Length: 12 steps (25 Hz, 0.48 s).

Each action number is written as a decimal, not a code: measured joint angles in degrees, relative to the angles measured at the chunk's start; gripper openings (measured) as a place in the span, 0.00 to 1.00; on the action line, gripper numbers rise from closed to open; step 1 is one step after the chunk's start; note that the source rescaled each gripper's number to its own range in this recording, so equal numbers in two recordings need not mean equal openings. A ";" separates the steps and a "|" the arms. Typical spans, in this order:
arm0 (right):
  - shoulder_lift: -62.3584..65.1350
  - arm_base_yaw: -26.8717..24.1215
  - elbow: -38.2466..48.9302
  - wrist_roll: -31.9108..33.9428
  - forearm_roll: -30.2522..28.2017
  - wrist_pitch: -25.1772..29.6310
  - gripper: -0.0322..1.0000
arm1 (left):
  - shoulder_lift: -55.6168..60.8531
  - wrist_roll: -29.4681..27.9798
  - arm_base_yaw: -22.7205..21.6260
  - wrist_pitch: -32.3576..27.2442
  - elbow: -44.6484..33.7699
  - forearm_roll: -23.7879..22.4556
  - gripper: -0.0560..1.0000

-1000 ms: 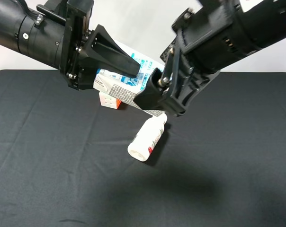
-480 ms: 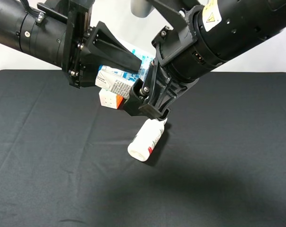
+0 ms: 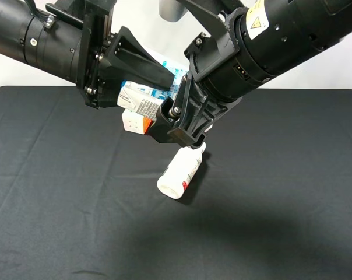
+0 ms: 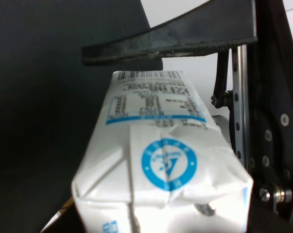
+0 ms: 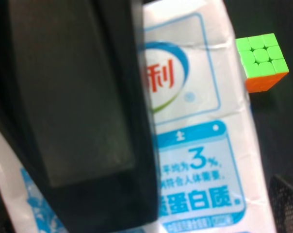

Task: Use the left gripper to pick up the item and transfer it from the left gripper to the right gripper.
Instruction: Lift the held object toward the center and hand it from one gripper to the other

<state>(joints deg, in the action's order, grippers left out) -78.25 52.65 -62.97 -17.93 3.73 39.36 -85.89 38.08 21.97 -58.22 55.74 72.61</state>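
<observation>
Black cloth covers the counter (image 3: 77, 221), and above its far middle the carton (image 3: 142, 100) hangs in the air, clamped lengthwise in the left end effector (image 3: 154, 88), whose jaws are shut on its sides. The right end effector (image 3: 173, 125) reaches in from the right with its jaws spread wide at the carton's right end, not yet gripping it. In the right wrist view one dark finger lies close alongside the printed face. The main risk, as I judge it, is timing: if the left lets go before the right has closed firmly, the carton would fall onto the puzzle cube (image 3: 135, 122) or the white bottle (image 3: 180, 172) lying below. A finger arriving off-line could also twist the carton in its present hold or dent its thin wall, and the two end effectors are near enough to knock together. Much is hidden: the right arm covers the carton's right end from above, only one finger shows in the right wrist view, blurred, and I cannot tell whether it touches the carton.
</observation>
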 joint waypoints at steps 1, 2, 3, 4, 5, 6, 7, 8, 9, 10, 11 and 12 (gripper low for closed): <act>0.00 0.00 0.00 0.00 0.00 0.00 0.85 | 0.00 0.00 0.00 0.00 0.00 0.00 0.05; 0.00 0.00 0.00 0.00 0.05 0.00 0.56 | 0.00 0.00 0.00 0.00 0.00 0.00 0.05; 0.00 0.00 0.00 -0.09 0.05 0.05 0.25 | 0.00 0.05 0.00 0.05 0.00 -0.04 0.05; 0.00 0.00 0.00 -0.17 0.05 0.10 0.24 | 0.00 0.05 0.00 0.05 0.00 -0.04 0.05; 0.00 0.00 0.00 -0.20 0.05 0.10 0.24 | 0.00 0.05 0.00 0.05 0.00 -0.07 0.05; 0.00 0.00 0.00 -0.20 0.05 0.10 0.24 | 0.00 0.05 0.00 0.05 0.00 -0.07 0.05; 0.00 0.00 0.00 -0.20 0.05 0.14 0.24 | 0.00 0.05 0.00 0.05 0.00 -0.07 0.05; 0.00 0.00 0.00 -0.20 0.05 0.14 0.24 | 0.00 0.05 0.00 0.05 0.00 -0.07 0.05; 0.00 0.00 0.00 -0.20 0.05 0.14 0.24 | 0.00 0.05 0.00 0.06 0.00 -0.07 0.05; 0.00 0.00 0.00 -0.20 0.05 0.14 0.24 | 0.00 0.05 0.00 0.06 0.00 -0.07 0.05; 0.00 0.00 0.00 -0.20 0.05 0.14 0.24 | 0.00 0.05 0.00 0.12 0.00 -0.07 0.05; 0.00 0.00 0.00 -0.20 0.05 0.14 0.24 | 0.00 0.05 0.00 0.11 0.00 -0.07 0.05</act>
<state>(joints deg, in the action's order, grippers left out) -78.25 52.65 -62.97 -18.13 3.78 39.50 -85.89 38.13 21.97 -58.10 55.74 72.55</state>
